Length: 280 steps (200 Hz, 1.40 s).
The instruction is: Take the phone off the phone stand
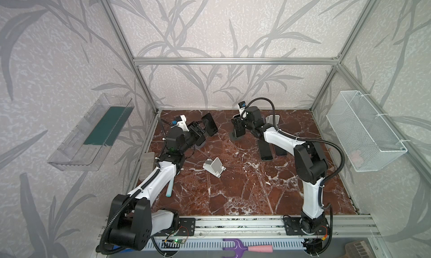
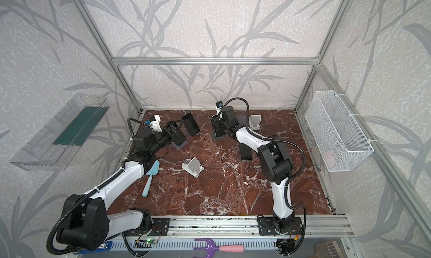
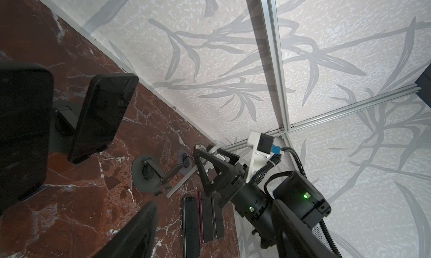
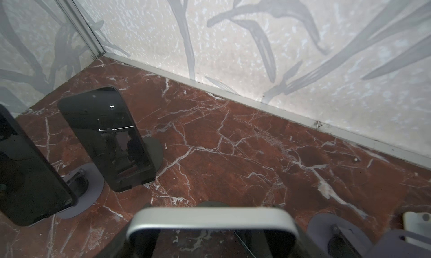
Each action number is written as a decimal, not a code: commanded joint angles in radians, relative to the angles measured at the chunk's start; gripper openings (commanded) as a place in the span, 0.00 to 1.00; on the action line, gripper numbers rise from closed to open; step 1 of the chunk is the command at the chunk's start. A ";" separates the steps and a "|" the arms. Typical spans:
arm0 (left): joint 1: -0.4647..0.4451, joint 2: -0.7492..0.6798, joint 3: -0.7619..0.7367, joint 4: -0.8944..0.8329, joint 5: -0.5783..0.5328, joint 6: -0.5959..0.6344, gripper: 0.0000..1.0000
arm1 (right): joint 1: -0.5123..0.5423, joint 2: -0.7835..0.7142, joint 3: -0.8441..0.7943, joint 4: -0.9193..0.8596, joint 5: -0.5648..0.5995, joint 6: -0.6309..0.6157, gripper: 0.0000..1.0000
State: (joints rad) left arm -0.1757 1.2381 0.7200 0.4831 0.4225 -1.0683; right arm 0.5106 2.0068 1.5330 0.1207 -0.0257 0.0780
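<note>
marble table [image 1: 233,193]: whole workspace; several phones and stands on it, my target pair sits far-centre.
left gripper [image 1: 202,128]: jaws part-way apart, nothing between them in its wrist view. It hangs just beside another propped phone [image 3: 105,114], well apart from my target.
right gripper [image 1: 238,126]: over the target, jaws closed onto the phone across its width, near the top.
phone [image 4: 210,216]: sits in the phone stand [image 3: 144,175], bottom edge in the cradle, silver top edge right under the right wrist camera.
phone handling: my read is a rigid slab of moderate weight. The glass faces look slick and breakable and the metal rim is smooth. It is thin, so it could pivot in a two-point pinch.
hold spot: the two long side edges, upper part, clear of the cradle. I'd keep pressure off the glass.
long axis: near upright, leaning on the stand's arm, running from cradle to jaws.
pointing: top edge up into the gripper, bottom edge down in the cradle. I can't tell which face is the screen.
phone stand: dark round base with a hinged arm. It looks light and may ride up with the phone, so I'd pull up along the lean.
</note>
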 commanded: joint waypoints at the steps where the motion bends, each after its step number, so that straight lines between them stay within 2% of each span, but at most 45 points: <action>1: -0.005 -0.008 0.041 0.029 0.019 -0.004 0.77 | -0.003 -0.122 -0.017 0.033 0.020 -0.014 0.60; 46: -0.027 0.011 0.050 0.026 0.031 0.005 0.77 | 0.002 -0.294 -0.186 0.037 0.060 0.008 0.59; 91: -0.085 0.029 0.061 0.025 0.047 0.011 0.77 | 0.021 -0.570 -0.456 0.044 0.156 0.057 0.59; 121: -0.150 0.040 0.074 -0.024 0.035 0.065 0.77 | 0.022 -0.755 -0.600 -0.001 0.245 0.080 0.59; 159: -0.220 0.067 0.094 -0.064 0.040 0.092 0.77 | 0.023 -0.840 -0.629 -0.145 0.268 0.105 0.58; 205: -0.222 0.034 0.090 -0.086 0.013 0.102 0.77 | 0.047 -0.847 -0.613 -0.202 0.279 0.143 0.58; 228: -0.222 0.028 0.088 -0.092 0.007 0.101 0.77 | 0.056 -0.861 -0.597 -0.291 0.301 0.147 0.58; 280: -0.222 0.028 0.091 -0.097 0.009 0.092 0.77 | 0.049 -1.011 -0.670 -0.509 0.375 0.107 0.59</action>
State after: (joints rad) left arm -0.3985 1.2881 0.7830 0.3920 0.4385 -0.9821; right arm 0.5640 1.0790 0.8776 -0.2768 0.2817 0.2104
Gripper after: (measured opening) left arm 0.771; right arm 0.740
